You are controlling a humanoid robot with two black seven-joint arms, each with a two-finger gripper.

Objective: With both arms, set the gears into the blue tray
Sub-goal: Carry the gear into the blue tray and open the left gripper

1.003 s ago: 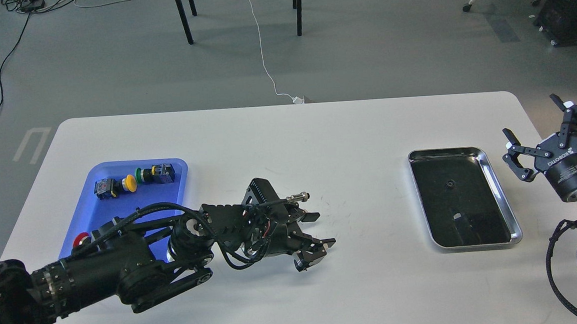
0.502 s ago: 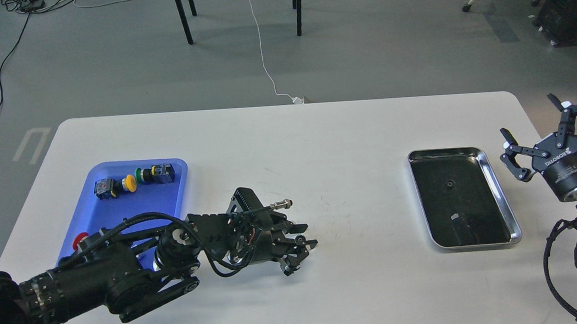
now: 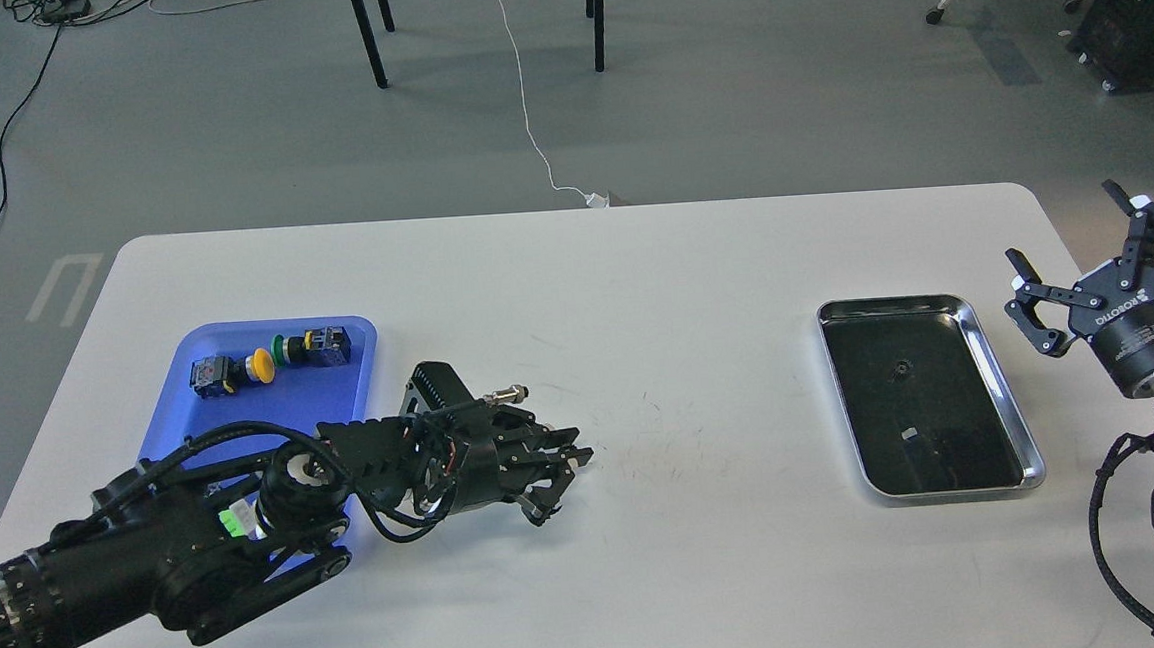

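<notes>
The blue tray point(image 3: 242, 410) lies on the left of the white table, its near end hidden under my left arm. My left gripper point(image 3: 563, 459) hovers low over the table just right of that tray. Its fingers are drawn together on a small dark gear that barely shows between the tips. Another tiny black gear point(image 3: 898, 368) rests inside the silver tray point(image 3: 1003, 378) on the right. My right gripper point(image 3: 1064, 226) stands open and empty past the silver tray's right side, near the table's right edge.
Colourful push-button switches point(image 3: 269, 361) lie along the far end of the blue tray. A small pale mark point(image 3: 910, 434) shows inside the silver tray. Chair legs and cables are on the floor beyond the table.
My left gripper closed on a gear and drew back leftward toward the blue tray. The right gripper stayed open and barely shifted.
</notes>
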